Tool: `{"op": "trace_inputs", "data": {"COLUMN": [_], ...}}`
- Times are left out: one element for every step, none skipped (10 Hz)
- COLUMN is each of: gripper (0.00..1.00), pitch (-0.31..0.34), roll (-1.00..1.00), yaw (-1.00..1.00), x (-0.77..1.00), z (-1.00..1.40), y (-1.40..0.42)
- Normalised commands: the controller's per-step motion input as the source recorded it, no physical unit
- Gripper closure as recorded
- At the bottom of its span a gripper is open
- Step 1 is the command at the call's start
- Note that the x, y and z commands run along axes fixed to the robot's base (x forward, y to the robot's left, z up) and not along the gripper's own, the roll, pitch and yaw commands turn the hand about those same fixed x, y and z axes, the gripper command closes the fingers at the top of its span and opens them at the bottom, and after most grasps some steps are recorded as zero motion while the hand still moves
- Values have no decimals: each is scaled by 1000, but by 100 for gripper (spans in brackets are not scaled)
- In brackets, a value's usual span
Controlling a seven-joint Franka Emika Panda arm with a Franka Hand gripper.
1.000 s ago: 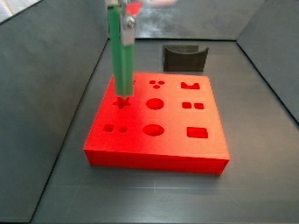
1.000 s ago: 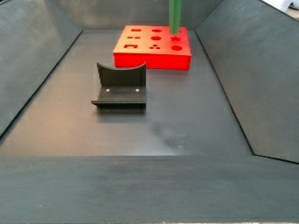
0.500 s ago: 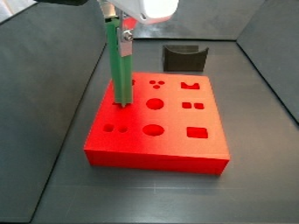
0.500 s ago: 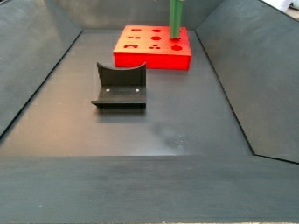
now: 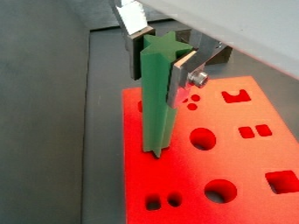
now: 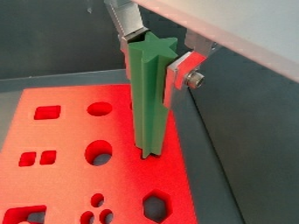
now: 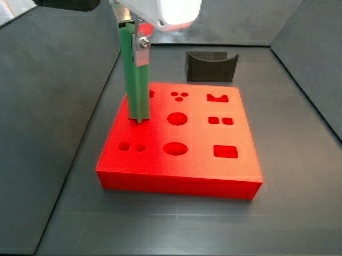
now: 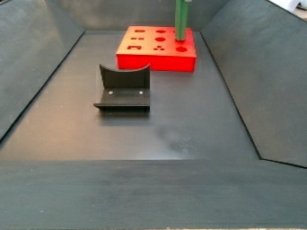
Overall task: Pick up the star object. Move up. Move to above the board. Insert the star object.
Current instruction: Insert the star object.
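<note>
The star object (image 7: 134,75), a tall green star-section rod, stands upright with its lower end in the star cutout midway along one edge of the red board (image 7: 187,165). My gripper (image 7: 131,32) is at the rod's top. In both wrist views its silver fingers sit on opposite sides of the star top (image 5: 159,96) (image 6: 149,96), pads against it, with the gripper (image 5: 158,63) (image 6: 155,57) shut on it. The board (image 5: 233,149) (image 6: 59,136) lies below. In a side view the rod (image 8: 182,20) rises from the board (image 8: 150,56) out of frame, so the gripper is hidden there.
The dark fixture (image 7: 210,66) (image 8: 122,88) stands on the grey floor just off the board. Other cutouts, circles and squares, lie open across the board. Sloping grey walls enclose the floor on all sides.
The gripper and rod have moved down. The rod's lower end has sunk into the star cutout. In the last half second almost nothing has moved.
</note>
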Motion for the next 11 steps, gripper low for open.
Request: {"op": "trace_inputs", "data": {"gripper": [100,100,100,100,100,100,100,100,100,100,100], "pitch": [0,0,-9,-29,-74,-113,-144,-170,-196,-281,-299], "roll": [0,0,0,0,17,26,37,34,26,74,123], "yaw": [0,-43,-106,-126,-123,-151,-183,-214,-234,-366,-354], "x": [0,49,71,46,46,100,131,146,111,54,6], "z": [-17,-160,-174,-129,-129,-126,-143,-186,-189,-169,-191], "y": [0,0,0,0,-3,-17,-9,0,0,0,0]}}
